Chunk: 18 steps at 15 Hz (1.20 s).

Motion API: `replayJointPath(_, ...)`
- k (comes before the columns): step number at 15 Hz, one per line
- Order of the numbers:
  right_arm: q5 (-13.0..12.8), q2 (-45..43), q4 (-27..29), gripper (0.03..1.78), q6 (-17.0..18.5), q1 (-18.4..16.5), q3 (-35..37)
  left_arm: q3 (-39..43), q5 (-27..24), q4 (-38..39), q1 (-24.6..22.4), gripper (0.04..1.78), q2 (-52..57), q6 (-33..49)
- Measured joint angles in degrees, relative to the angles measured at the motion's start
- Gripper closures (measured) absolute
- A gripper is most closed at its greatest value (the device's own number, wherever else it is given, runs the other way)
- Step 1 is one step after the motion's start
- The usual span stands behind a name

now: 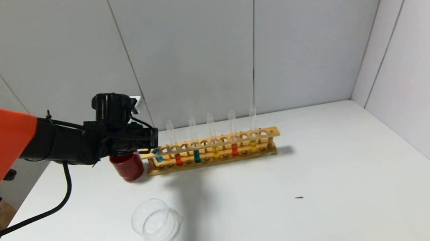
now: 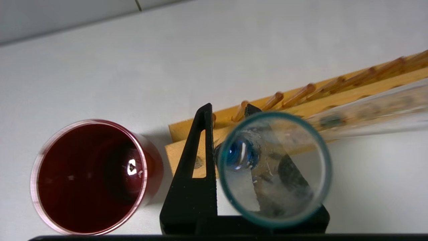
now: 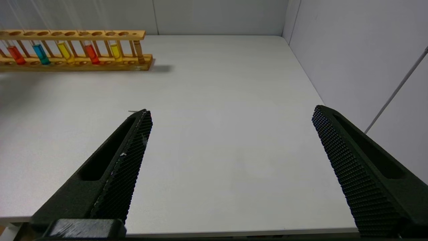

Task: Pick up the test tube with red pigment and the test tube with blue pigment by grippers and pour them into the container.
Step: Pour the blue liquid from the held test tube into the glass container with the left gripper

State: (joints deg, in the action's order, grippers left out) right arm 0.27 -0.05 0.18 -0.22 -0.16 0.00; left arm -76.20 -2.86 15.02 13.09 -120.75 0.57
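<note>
Left claw [image 1: 150, 143] clamped on the test tube with blue pigment [image 2: 274, 174] at the rack's [image 1: 211, 151] left end beside the red cup [image 1: 127, 166], container [image 1: 155, 221] nearer on open surface [image 1: 334, 188], right claw [image 3: 230, 167] spread apart.

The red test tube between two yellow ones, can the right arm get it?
Probably yes. The right gripper is open, with bare table between it and the red test tube in the wooden rack, and the left gripper is at the rack's far end. The neighbouring yellow tubes stand close, though.
</note>
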Motion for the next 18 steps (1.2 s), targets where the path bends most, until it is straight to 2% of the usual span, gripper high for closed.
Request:
replayJointPath(4,0.00,0.00,0.00,0.06,-0.02,-0.05,0.00,-4.69,0.22,-4.35,0.00,1.48,5.71,-1.23)
replayJointPath(8,0.00,0.00,0.00,0.06,-0.02,-0.02,0.00,-12.28,3.44,-11.30,-0.28,1.48,10.50,-4.07)
replayJointPath(10,-0.02,0.00,0.00,0.06,-0.02,-0.02,0.00,-11.82,3.61,-11.86,-0.33,1.48,13.67,-4.86)
replayJointPath(13,-0.02,0.00,0.00,0.06,-0.02,0.00,0.00,-5.71,3.08,-11.28,-1.38,1.48,19.37,-9.41)
replayJointPath(15,0.00,0.00,0.00,0.06,-0.02,-0.05,0.00,-0.78,0.89,-11.19,-3.80,1.48,23.53,-13.80)
replayJointPath(18,-0.02,0.00,0.00,0.06,-0.02,-0.05,0.00,6.86,-10.47,-11.03,-9.40,1.48,29.34,-18.57)
